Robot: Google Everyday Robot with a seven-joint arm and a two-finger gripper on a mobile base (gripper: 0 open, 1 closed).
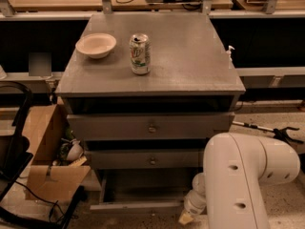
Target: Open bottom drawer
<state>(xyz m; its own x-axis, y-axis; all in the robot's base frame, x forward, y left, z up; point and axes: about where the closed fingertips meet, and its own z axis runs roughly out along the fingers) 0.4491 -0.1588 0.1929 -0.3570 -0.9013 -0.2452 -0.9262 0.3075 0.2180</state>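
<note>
We are looking at the bottom drawer, lowest of three fronts in the grey cabinet. Its pale top edge is showing forward of a dark gap under the cabinet's middle drawer, which is sitting below the top drawer. Our gripper is hanging low at the cabinet's lower right corner, just beside the bottom drawer's right end. We cannot tell whether it is open, closed or gripping anything. Our white arm is bulking up right of the cabinet's front. On the cabinet's top a soda can is standing upright, with a white bowl nearby to its left. A cardboard box is lying open left of the cabinet.
</note>
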